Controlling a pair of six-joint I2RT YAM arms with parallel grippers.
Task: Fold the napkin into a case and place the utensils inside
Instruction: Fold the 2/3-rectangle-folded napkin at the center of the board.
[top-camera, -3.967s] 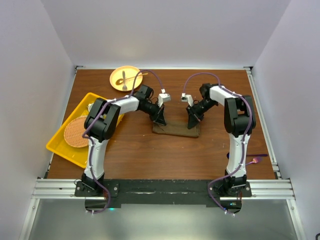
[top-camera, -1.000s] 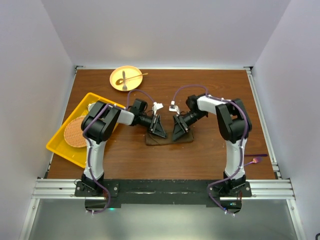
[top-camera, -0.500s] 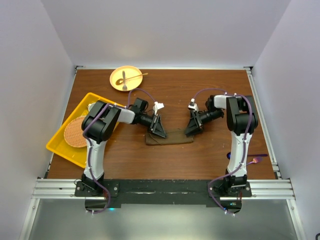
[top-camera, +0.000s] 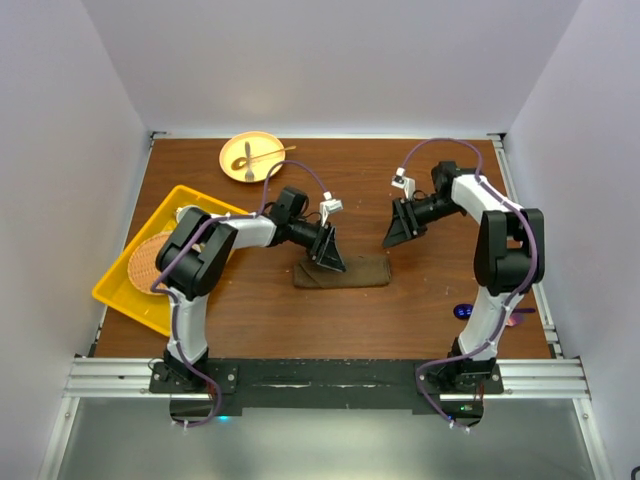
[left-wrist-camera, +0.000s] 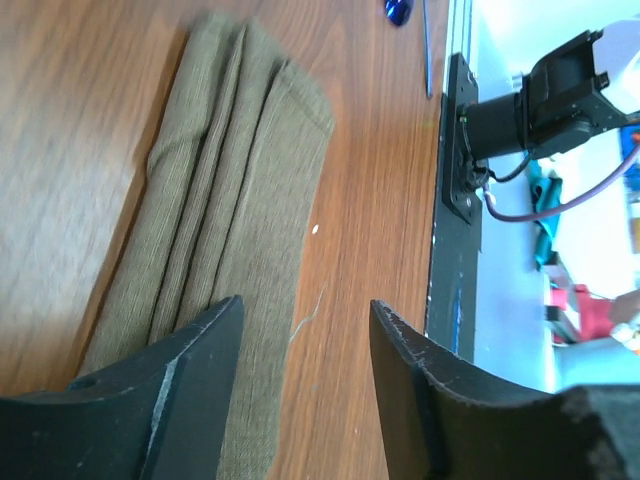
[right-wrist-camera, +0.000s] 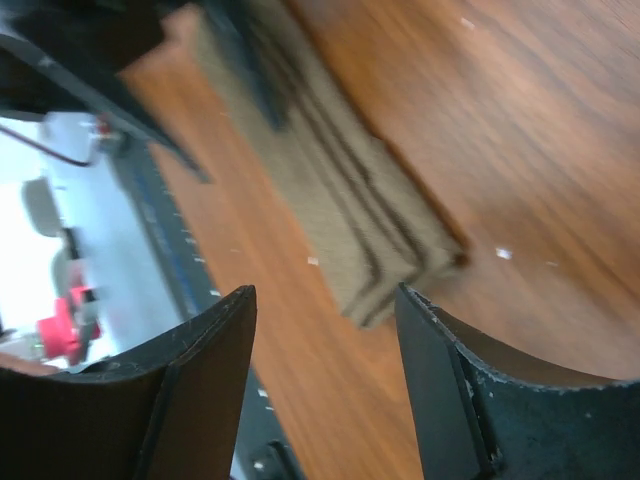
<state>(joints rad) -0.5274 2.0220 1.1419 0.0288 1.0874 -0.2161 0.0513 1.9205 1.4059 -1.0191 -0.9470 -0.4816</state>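
The napkin (top-camera: 342, 271) is folded into a narrow strip and lies flat on the tabletop (top-camera: 420, 170) at the centre of the top view. The left fingers (left-wrist-camera: 195, 385) are spread wide with nothing gripped and are positioned over the strip's middle; contact with the cloth cannot be determined. The right fingers (right-wrist-camera: 205, 375) are likewise spread wide and empty, and are held to the upper right of the strip, apart from it. A blue spoon (top-camera: 464, 311) is located at the lower right, beside the right arm. A fork (top-camera: 248, 158) is seen on the yellow plate (top-camera: 232, 150) at the upper left.
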